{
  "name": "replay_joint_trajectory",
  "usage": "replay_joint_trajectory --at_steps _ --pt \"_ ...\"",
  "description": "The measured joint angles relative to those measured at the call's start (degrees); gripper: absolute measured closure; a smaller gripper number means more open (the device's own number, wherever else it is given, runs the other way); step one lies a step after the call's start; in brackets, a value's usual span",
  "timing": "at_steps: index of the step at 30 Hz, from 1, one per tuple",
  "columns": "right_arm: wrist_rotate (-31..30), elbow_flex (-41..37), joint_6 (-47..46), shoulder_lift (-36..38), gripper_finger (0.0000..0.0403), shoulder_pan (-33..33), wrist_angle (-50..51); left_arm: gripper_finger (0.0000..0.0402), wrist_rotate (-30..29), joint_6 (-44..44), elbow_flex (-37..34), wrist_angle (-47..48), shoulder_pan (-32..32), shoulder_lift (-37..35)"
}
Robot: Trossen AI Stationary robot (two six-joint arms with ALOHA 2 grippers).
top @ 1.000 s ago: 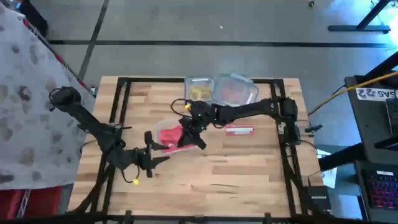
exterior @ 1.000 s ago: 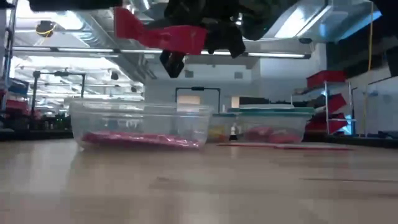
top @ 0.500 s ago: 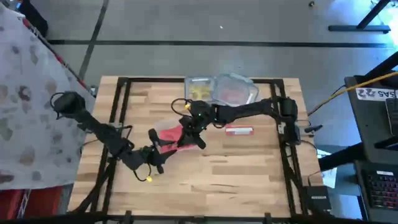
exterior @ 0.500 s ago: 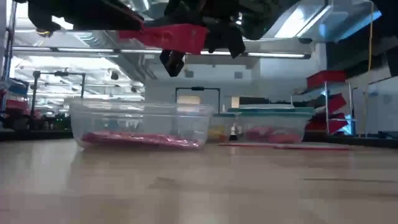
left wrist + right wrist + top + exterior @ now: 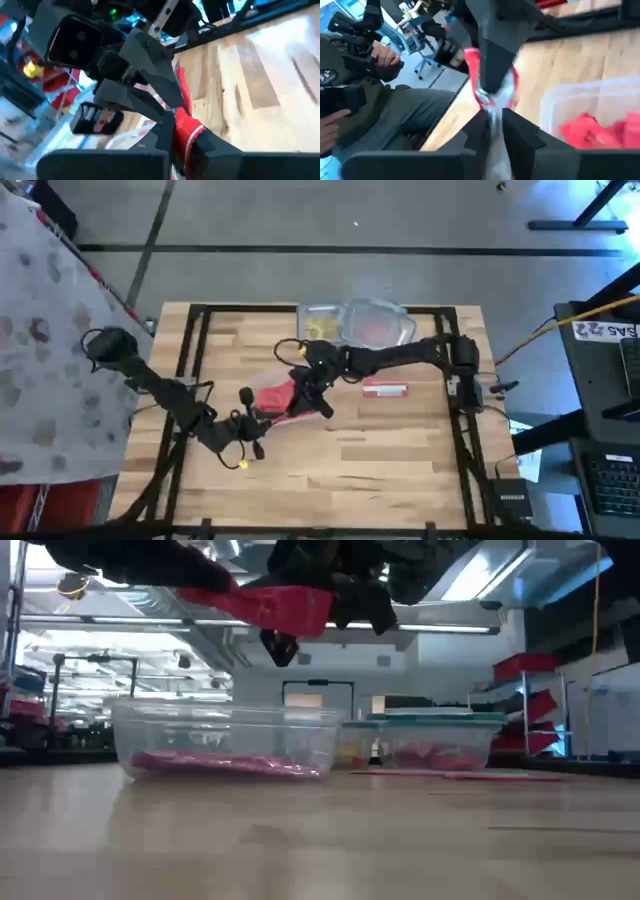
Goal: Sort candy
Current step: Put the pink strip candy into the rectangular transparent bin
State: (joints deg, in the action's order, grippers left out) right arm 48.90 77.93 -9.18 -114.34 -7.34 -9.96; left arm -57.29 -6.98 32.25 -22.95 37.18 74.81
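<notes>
- Red candy packet pinched between both grippers, left and right, jaws pressed on opposite ends, in front of tub
- Probably light, thin, floppy, crinkly-slick; best gripped by the sealed end

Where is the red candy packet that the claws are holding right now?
In the high view the red candy packet hangs mid-table in front of the clear tub, stretched between the left claw and the right claw.

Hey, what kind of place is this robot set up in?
Probably a robotics lab or industrial workshop: the pale wooden table stands on bare grey concrete floor, the low view shows an open ceiling with strip lights, and a seated person watches nearby.
</notes>
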Motion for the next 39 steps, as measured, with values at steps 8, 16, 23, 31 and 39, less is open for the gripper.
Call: replay_joint_trajectory --at_steps 8,16,23,31,39 --pt "-9.7 -0.02 6.68 6.67 0.0249 -3.78 13.29 0.0401 -1.56 11.96 0.02 2.29 0.72 -0.02" --pt "-45.46 0.02 10.72 19.49 0.0246 0.52 30.68 0.0401 -9.0 48.45 0.02 17.95 -3.38 -0.5" --pt "-52.56 0.04 7.32 24.25 0.0246 8.43 43.46 0.0359 1.18 68.19 0.0 30.04 -7.67 -0.44" --pt "-66.27 0.04 -2.24 24.27 0.0246 17.88 58.53 0.0281 2.68 67.77 0.0 30.13 -7.73 -2.12" --pt "-70.21 -10.43 -7.35 24.3 0.0246 22.81 59.74 0.0255 2.65 60.04 0.0 30.02 -6.33 -9.51"
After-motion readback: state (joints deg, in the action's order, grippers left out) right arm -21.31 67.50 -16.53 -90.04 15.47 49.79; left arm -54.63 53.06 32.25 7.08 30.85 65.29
